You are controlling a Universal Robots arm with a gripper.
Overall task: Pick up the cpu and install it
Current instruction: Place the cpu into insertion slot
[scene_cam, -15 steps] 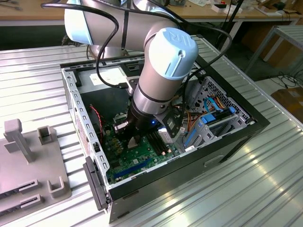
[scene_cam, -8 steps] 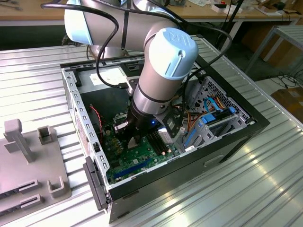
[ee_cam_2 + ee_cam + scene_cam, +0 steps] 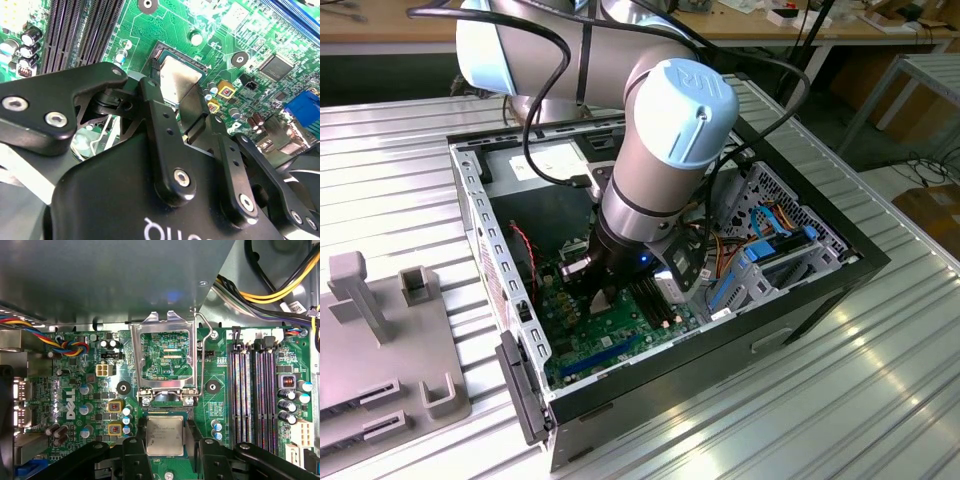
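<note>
A ribbed metal desk point(image 3: 880, 400) carries an open computer case point(image 3: 800, 325) lying on its side. A grey plastic fixture point(image 3: 380, 340) with upright posts stands on the desk at the exterior view's left. Behind it are wooden workbenches point(image 3: 380, 25), and a cardboard box point(image 3: 932, 215) sits on the floor at the exterior view's right. The arm point(image 3: 660, 170), silver with pale blue caps and a black cable looped over it, reaches down into the case. Its jaws are low over the green motherboard point(image 3: 610, 342).

The cpu point(image 3: 164, 436) lies between the jaws with its silver-grey top facing up. In both wrist views the two black fingers point(image 3: 135, 457) flank it, one on each side. The jaws are still closing on the cpu, with the pads beside two opposite edges in the first wrist view. In the second wrist view the metal top point(image 3: 176, 82) shows just past the fingertips, and the near part of the chip is hidden between them.

The cpu sits over the black-framed socket point(image 3: 167, 411), whose edge shows just beyond the jaws' tips. Whether the chip is fully seated cannot be told. Further beyond the tips the socket's metal retaining frame point(image 3: 136, 355) is swung open, with its wire lever point(image 3: 202, 360) beside it. To one side of the jaws run the long memory slots point(image 3: 252, 390). To the other side is a row of capacitors point(image 3: 85, 410). Yellow and black cables point(image 3: 280, 290) cross the case floor well beyond the jaws.
</note>
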